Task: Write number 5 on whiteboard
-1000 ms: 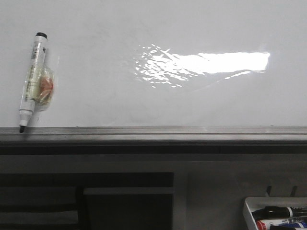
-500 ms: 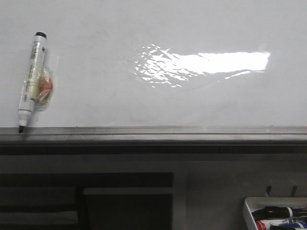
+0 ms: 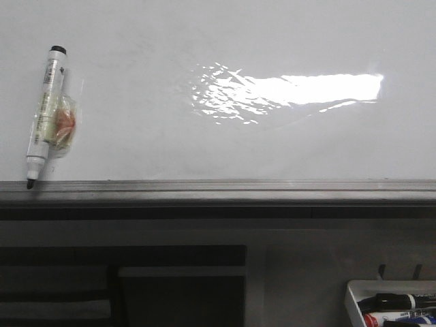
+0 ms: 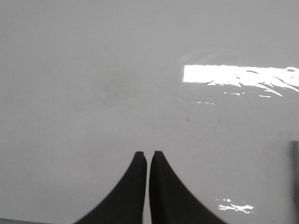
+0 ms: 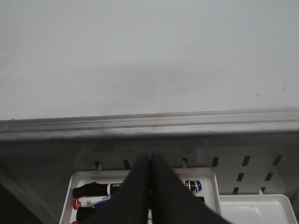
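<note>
The front camera faced the whiteboard (image 3: 218,136) squarely from close range, taking in its grey ledge (image 3: 218,191) and a marker tray (image 3: 392,303) at lower right. The left wrist camera looked close onto the bare board. The right wrist camera looked over ledge and tray, both shared with the front view.

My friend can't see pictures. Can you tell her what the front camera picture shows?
A big shiny whiteboard with nothing written on it and a bright glare patch. At its left side a capless marker leans tip-down on the grey ledge. A white tray of markers sits at the bottom right corner.
</note>
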`<state>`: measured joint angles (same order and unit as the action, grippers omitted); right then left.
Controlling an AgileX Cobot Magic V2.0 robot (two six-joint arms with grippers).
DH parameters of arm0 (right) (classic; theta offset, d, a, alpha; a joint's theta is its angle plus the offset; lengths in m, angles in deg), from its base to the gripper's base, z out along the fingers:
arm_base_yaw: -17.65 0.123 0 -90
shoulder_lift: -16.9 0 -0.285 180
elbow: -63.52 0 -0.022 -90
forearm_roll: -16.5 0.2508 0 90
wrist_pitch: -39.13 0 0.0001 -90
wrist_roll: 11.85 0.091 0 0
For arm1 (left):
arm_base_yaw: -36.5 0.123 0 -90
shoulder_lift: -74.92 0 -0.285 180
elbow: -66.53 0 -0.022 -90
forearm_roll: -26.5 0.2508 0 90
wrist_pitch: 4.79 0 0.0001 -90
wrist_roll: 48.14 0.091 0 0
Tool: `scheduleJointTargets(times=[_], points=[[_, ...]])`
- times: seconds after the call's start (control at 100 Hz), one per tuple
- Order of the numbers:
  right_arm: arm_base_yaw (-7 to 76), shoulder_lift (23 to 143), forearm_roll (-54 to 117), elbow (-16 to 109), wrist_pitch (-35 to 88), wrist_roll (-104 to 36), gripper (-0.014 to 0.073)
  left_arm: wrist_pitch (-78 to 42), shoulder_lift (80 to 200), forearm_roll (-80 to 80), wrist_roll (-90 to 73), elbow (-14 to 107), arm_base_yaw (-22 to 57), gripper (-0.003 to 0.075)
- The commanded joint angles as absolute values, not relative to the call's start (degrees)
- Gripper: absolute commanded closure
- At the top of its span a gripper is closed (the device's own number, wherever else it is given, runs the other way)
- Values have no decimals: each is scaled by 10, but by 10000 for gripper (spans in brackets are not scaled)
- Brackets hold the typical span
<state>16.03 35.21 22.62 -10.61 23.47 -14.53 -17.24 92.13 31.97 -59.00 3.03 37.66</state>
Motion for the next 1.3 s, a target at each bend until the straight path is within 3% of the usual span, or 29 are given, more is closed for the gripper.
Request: scheduleJointTargets(times=[0.0, 0.13, 0.2, 0.31, 0.4, 0.81, 1.14, 1.29], points=[[159, 405, 230, -71, 278, -147, 644, -129, 948, 326, -595, 58, 371, 741], [159, 453, 262, -58, 327, -147, 644, -125, 959, 352, -595, 58, 371, 713], [159, 470, 262, -54, 337, -147, 644, -118, 966, 363, -595, 58, 371, 610], [159, 479, 262, -53, 338, -147, 644, -104, 981, 371, -595, 57, 371, 336], [159, 479, 262, -53, 360, -147, 644, -84, 998, 370, -595, 54, 371, 232], [159, 479, 263, -53, 396, -147, 644, 21, 1083, 364, -595, 55, 346, 228], [159, 479, 263, -53, 399, -147, 644, 87, 1195, 363, -595, 55, 166, 317], [159, 479, 263, -53, 399, -147, 644, 100, 1260, 331, -596, 55, 83, 321]])
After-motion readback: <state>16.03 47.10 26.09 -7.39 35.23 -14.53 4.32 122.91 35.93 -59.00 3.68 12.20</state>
